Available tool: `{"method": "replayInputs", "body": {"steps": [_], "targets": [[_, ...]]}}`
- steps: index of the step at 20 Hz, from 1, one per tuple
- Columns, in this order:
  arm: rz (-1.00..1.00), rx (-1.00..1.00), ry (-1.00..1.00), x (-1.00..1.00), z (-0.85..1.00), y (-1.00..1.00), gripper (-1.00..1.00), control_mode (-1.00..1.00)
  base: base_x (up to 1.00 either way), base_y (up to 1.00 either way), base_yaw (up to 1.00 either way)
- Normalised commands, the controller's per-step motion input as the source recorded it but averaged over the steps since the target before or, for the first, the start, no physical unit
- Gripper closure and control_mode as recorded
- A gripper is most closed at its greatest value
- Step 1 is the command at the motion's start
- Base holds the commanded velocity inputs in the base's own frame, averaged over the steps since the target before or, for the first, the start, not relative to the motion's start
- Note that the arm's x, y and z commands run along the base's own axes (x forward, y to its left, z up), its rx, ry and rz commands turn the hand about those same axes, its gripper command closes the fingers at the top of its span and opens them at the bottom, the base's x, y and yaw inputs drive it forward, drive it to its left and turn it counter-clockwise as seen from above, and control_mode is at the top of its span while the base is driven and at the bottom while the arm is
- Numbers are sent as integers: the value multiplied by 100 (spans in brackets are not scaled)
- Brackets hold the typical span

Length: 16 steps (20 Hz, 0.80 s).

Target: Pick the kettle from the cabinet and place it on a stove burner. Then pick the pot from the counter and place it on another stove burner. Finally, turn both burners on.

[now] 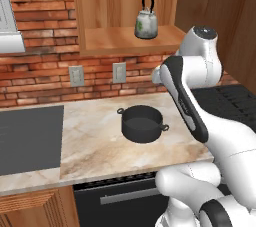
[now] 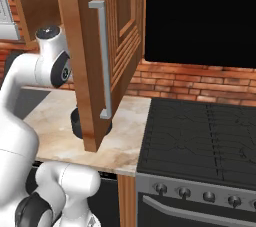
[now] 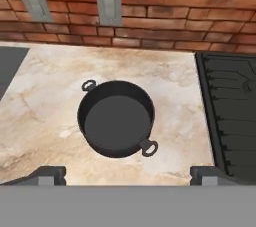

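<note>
The kettle (image 1: pixel 146 24), whitish with a green leaf pattern and a black arched handle, stands on the shelf of the open wooden cabinet (image 1: pixel 125 42). The dark round pot (image 1: pixel 142 124) (image 3: pixel 117 119) sits empty on the marble counter (image 1: pixel 90 141), with two small loop handles. In the hand view my gripper (image 3: pixel 127 175) hangs above the pot, looking down on it, jaws wide open with nothing between them. The black stove (image 2: pixel 200 136) (image 3: pixel 232 116) lies to the pot's right, its burners bare. In the right base view the pot (image 2: pixel 77 122) is mostly hidden behind the cabinet door.
The open cabinet door (image 2: pixel 100 56) with its steel handle juts out over the counter. A black microwave (image 2: pixel 200 16) hangs above the stove, and steel knobs (image 2: pixel 185 192) line its front. A dark grey flat panel (image 1: pixel 30 138) lies left on the counter. Two outlets (image 1: pixel 119 72) sit on the brick wall.
</note>
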Motion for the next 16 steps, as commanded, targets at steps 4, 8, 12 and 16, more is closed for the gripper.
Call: {"method": "replayInputs", "body": {"steps": [4,8,12,16], "targets": [[0,-1,-26,-10,41,11,-100,-100,0,0,0],[0,0,-28,-12,42,0,-100,-100,0,0,0],[0,0,-27,-16,39,0,-100,-100,0,0,0],[0,0,-27,-13,41,0,-100,-100,0,0,0]]}}
